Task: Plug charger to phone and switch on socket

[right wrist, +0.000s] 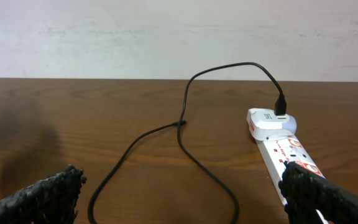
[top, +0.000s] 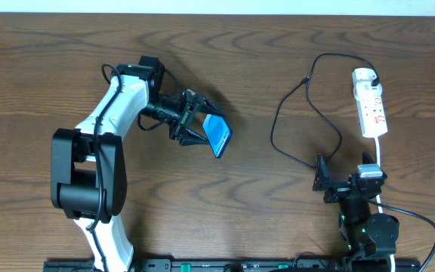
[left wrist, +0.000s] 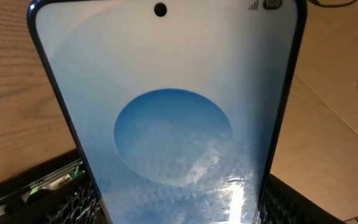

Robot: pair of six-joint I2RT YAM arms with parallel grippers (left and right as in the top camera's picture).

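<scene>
My left gripper [top: 201, 125] is closed on the phone [top: 220, 136], its fingers [left wrist: 59, 200] pressing the two long edges. The phone is held tilted near the table's middle, and I cannot tell whether its lower edge touches the wood. From my left wrist, the phone [left wrist: 173, 124] fills nearly the whole view: pale cyan screen, one darker blue disc in the middle, and the camera hole at the top edge. My right gripper [right wrist: 182, 186] hangs over the right near part of the table [top: 240, 219] with its jaws spread wide and nothing between them; its fingers [right wrist: 42, 198] sit at the two bottom corners of that wrist view. The socket [top: 373, 112] lies flat near the right far side of the table, well apart from the phone, with its thick white cord [top: 378, 151] running back toward my right arm. The charger [top: 278, 125] has its white adapter [right wrist: 270, 122] plugged into the far end of the socket [right wrist: 291, 155]. Its black cable [right wrist: 184, 124] arcs up from the adapter, then loops left across the wood and back toward my right gripper. I cannot make out its connector tip.
</scene>
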